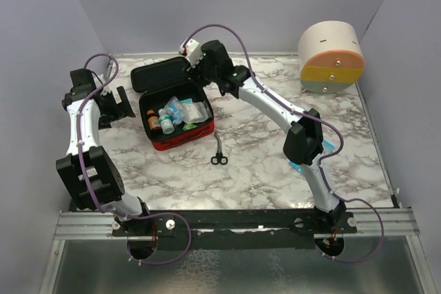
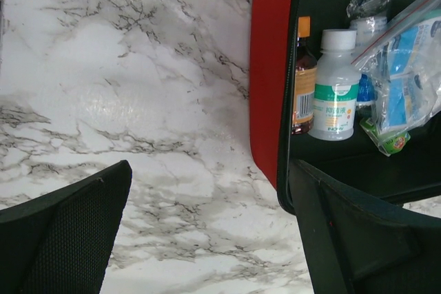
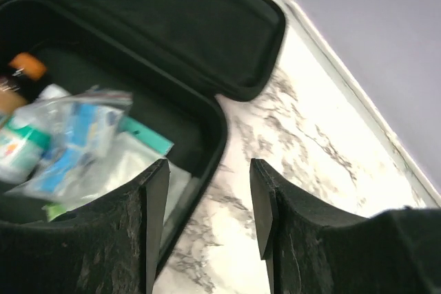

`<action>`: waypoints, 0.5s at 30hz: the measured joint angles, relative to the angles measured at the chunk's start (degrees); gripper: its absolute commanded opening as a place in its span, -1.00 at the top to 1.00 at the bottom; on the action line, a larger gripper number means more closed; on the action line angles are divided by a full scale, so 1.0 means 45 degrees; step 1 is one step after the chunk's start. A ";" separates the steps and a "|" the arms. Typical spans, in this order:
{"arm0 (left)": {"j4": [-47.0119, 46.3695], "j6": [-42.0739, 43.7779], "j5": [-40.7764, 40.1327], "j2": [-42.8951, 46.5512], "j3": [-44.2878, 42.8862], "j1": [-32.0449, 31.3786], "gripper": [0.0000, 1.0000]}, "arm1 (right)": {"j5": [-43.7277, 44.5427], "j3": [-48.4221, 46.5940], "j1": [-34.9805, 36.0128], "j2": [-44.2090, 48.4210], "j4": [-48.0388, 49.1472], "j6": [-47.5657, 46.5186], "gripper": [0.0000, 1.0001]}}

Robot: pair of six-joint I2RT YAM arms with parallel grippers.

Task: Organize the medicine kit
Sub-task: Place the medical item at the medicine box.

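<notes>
Scissors lie on the table, just in front of the open kit. The left gripper, spread wide and empty, hovers beside its left wall. The right gripper, half open and empty, hangs over its far right rim.

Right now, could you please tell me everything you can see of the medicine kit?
The medicine kit is a rounded-square fabric case, red outside, black inside, lying open on the marble table with its lid laid flat on the far side. Inside are an amber bottle and a white bottle beside clear plastic bags. The right claw hovers above its rim.
</notes>
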State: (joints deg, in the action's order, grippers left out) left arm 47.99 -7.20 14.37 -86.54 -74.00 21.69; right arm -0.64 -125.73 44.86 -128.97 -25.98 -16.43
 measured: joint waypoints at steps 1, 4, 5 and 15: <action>0.0010 -0.0024 0.0005 -0.0053 -0.0092 0.0000 -0.98 | 0.0049 -0.0491 -0.0180 -0.0257 -0.0185 0.0277 0.00; -0.0029 -0.0151 0.0000 -0.0272 -0.0423 0.0000 -0.98 | 0.0151 -0.1005 -0.0763 -0.0724 -0.0583 0.0933 0.00; -0.0024 -0.0199 0.0000 -0.0345 -0.0534 0.0000 -0.98 | 0.0160 -0.1001 -0.0908 -0.0855 -0.0811 0.1088 0.00; -0.0126 -0.0447 0.0393 -0.0442 -0.0695 -0.0185 -0.98 | -0.0680 -0.0306 -0.1098 -0.1345 -0.1996 0.2472 0.08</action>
State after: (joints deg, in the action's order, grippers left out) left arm 47.42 -9.21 16.14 -88.53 -77.12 20.86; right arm -3.70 -127.11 39.92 -135.02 -34.96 -5.30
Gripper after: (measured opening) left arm 0.991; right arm 0.479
